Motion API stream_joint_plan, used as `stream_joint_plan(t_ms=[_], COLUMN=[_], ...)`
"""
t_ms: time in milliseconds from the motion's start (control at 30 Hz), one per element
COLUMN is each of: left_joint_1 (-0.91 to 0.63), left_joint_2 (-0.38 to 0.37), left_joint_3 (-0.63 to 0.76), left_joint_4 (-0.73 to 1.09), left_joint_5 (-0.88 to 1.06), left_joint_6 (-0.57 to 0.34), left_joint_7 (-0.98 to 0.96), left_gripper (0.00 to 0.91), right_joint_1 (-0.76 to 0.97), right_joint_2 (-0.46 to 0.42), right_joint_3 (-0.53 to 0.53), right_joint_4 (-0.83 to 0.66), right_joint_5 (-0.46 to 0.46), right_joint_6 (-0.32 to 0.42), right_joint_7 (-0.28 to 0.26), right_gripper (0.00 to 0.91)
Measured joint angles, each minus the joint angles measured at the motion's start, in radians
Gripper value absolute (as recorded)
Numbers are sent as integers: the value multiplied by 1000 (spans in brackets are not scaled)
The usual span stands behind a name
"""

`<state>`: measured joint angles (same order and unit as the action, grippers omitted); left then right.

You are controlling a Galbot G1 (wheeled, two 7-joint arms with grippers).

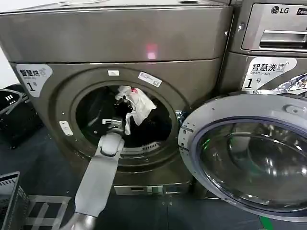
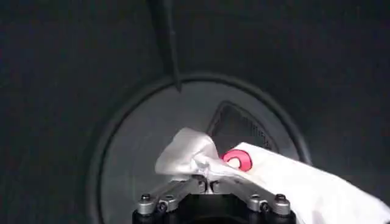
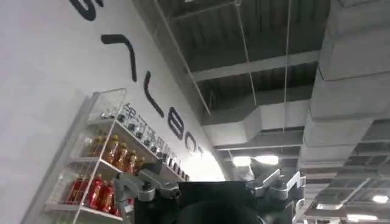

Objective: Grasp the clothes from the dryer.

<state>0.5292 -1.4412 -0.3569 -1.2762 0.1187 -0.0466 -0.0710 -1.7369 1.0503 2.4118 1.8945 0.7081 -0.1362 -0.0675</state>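
Dark floor [image 1: 43, 158], lit ceiling [image 3: 274, 91]

You are looking at the dryer [image 1: 120, 43], its bronze-grey metal front showing a smooth, brushed sheen. Its open door [image 1: 249, 153] is gleaming with glossy glass inside a matt grey plastic ring. The clothes [image 2: 274, 176] are looking like soft, crumpled white cloth, pinched in the left gripper [image 2: 210, 182] of bare metal.

The left arm [image 1: 98, 179] is a smooth, light grey tube with a rounded joint near the wrist. Its end effector [image 2: 210, 182] is black, with silvery metal linkage bars fastened by small dark-headed screws.
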Motion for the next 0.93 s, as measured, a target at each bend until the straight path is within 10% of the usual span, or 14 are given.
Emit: stream_joint_plan(t_ms=[933], left_joint_1=[2], left_joint_2=[-13], left_joint_3=[2], left_joint_4=[-18], left_joint_5=[-24], left_joint_6=[40], left_joint_7=[-23], left_gripper=[0], right_joint_1=[-2], right_joint_2=[-2], right_joint_3=[5], right_joint_4=[7], right_joint_5=[1], right_joint_6=[-9], right_joint_7=[-7], right_gripper=[907])
